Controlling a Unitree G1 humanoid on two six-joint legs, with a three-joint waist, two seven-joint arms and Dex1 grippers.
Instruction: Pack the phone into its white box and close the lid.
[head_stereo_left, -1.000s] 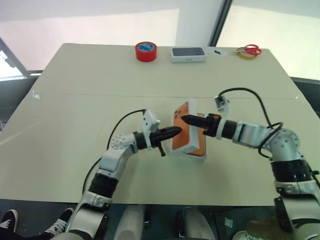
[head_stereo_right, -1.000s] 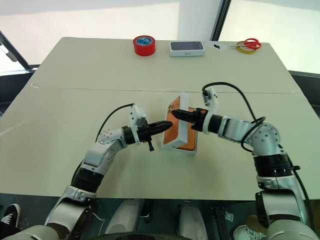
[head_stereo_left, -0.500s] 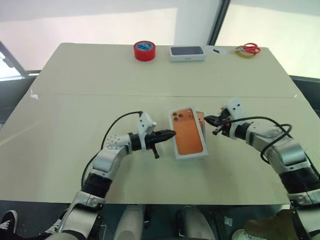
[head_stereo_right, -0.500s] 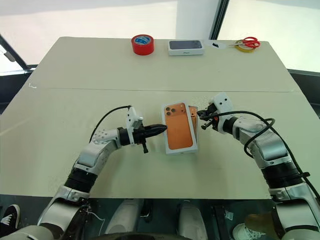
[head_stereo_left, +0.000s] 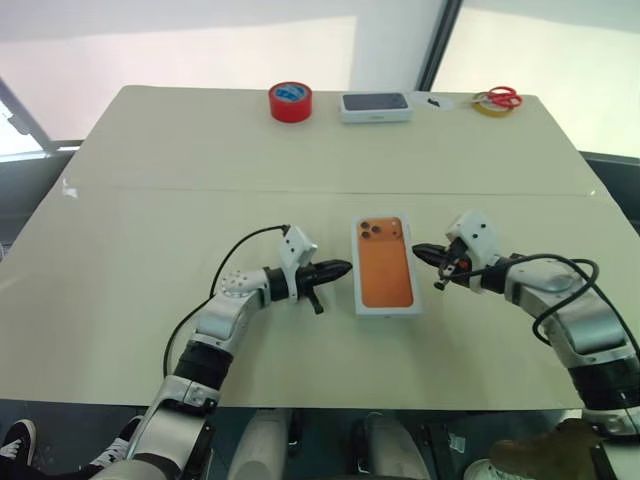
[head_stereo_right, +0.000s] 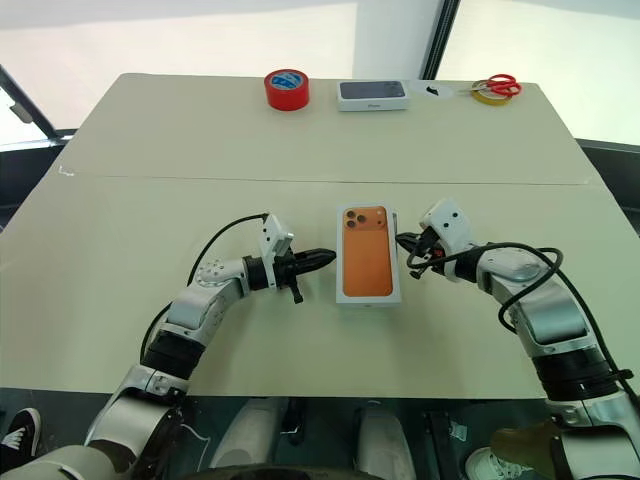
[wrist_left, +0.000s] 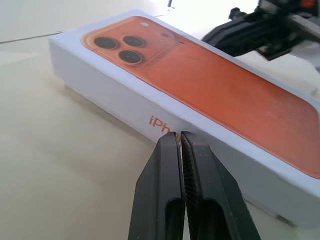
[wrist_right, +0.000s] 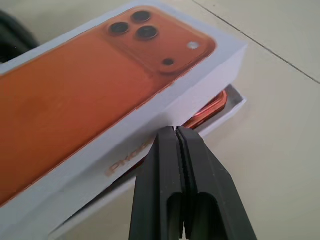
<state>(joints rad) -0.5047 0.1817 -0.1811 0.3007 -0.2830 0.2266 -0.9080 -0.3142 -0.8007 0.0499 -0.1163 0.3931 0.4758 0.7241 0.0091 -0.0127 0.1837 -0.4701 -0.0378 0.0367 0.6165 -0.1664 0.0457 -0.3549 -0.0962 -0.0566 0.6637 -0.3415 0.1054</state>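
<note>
The lid (head_stereo_left: 384, 266), a white cardboard shell printed with an orange phone, lies skewed over the shallow white box (wrist_right: 227, 111) mid-tabletop, long axis near-to-far. Both closed, empty end effectors flank it: left (head_stereo_left: 343, 268), right (head_stereo_left: 419, 250), about equally near.

Red tape (head_stereo_left: 291, 102); scissors (head_stereo_left: 503, 98) (far edge)

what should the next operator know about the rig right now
Left tool: shut, empty, tip at the lid's left side.
Right tool: shut, empty, tip at the lid's right side.
Lid lies flat, orange phone print up, over the box, mid-table.
Not fully down: on the right side the phone's orange edge and the box rim show under the lid.
Done: phone in box, lid laid on.
Left: square the lid and press it down.
</note>
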